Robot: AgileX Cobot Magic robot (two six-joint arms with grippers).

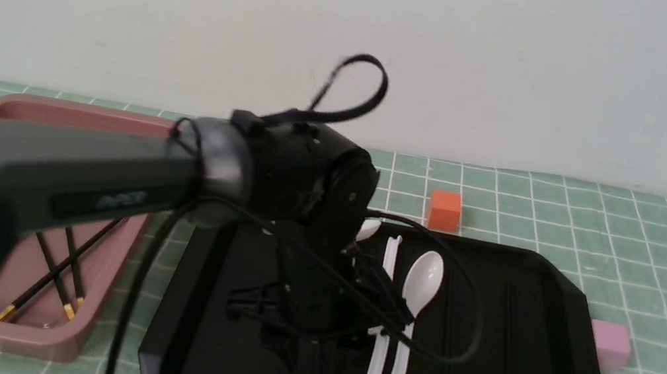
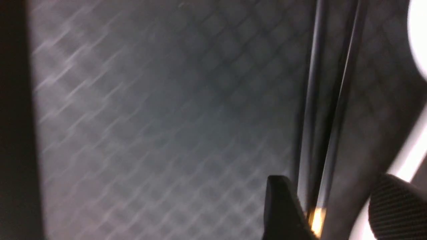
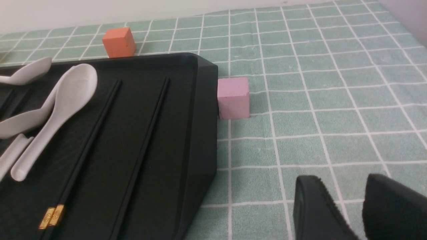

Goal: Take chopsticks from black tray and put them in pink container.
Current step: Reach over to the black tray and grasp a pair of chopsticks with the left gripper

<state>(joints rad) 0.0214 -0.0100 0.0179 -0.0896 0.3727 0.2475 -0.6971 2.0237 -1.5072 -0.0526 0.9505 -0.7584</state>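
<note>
Black on black makes this one hard to read. The left arm's dark two-finger gripper (image 2: 332,186) hangs low over the large glossy black tray with cut-off corners (image 1: 580,320). From the front its fingers pretty much melt into the tray, and the arm's bulky wrist and cables cover the middle of it. The left wrist cam is blurry but tells more. The fingers (image 2: 283,213) are spread wide, with a pair of thin black chopsticks with gold ends (image 2: 325,100) lying side by side on the tray floor between them. One finger sits just beside the gold tip, and I can't tell if it's touching. The other is off toward a glossy white spoon (image 2: 418,33), which is mostly cut off at the frame edge.

More chopsticks are on the tray: a second pair (image 3: 86,148) to the right of the spoons, and a single stick (image 3: 143,150) further right with its near end cut off. At least three lie in the deep dusty-pink plastic tub (image 1: 14,340) just left of the tray. They're crossed over each other, and their upper parts are hidden behind the arm.

The right gripper (image 3: 342,186) only shows in its own wrist cam, over the green checked tablecloth (image 3: 317,100) right of the tray. Its fingers are a little apart with cloth visible between them, and nothing is held. A small orange cube (image 1: 444,210) sits behind the tray, and a pale pink cube (image 3: 233,98) is right up against its right rim.
</note>
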